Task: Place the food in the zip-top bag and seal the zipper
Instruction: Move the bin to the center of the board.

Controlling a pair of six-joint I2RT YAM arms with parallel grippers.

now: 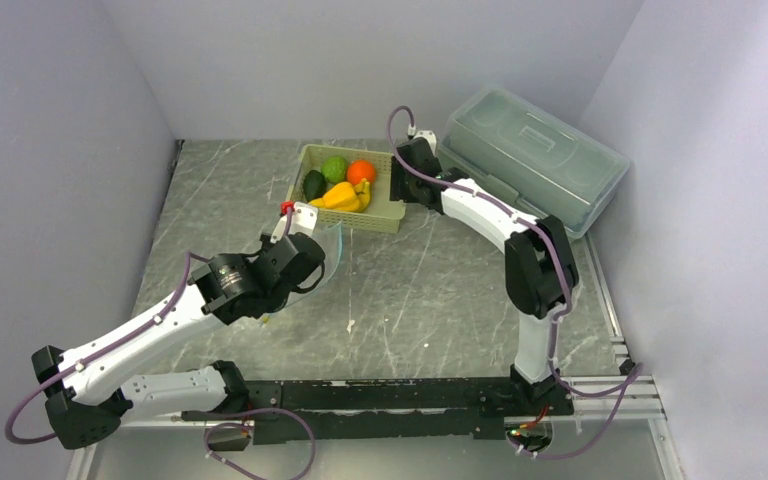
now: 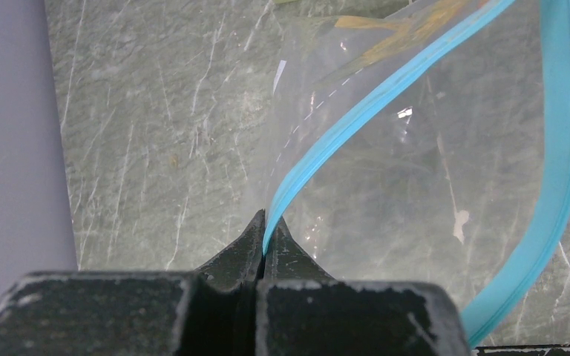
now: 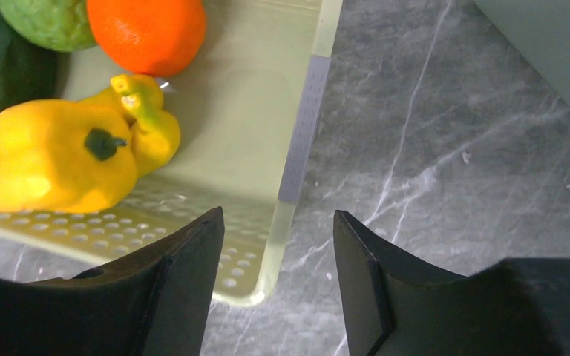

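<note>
Status, all positions relative to the basket:

- Food is all inside the basket. The orange ball and bumpy green fruit are at its far side, with the dark avocado left of them. The yellow pepper is at the near side, touching the bananas, which lie between the pepper and the orange ball.
- The zip-top bag is just off the basket's near-left corner, held up off the bench. It is clear plastic, and the marbled top shows through it.
- The zipper is unsealed. One blue strip runs from the grip point up toward the basket, and the other curves away separately down the right of the left wrist view, so the mouth is gaping.
- The left pincer is clenched on the zipper strip at one end of the bag mouth, with the jaws fully together and the strip pinched between the tips. It sits at the basket's near-left corner.
- The right pincer is released and grasping nothing. It is at the basket's right side with the jaws apart, and the rim at the near-right corner sits in the gap. I can't tell whether either finger touches the rim.
- The translucent lidded box is to the right of the basket, beyond the right arm, and apart from the basket.
</note>
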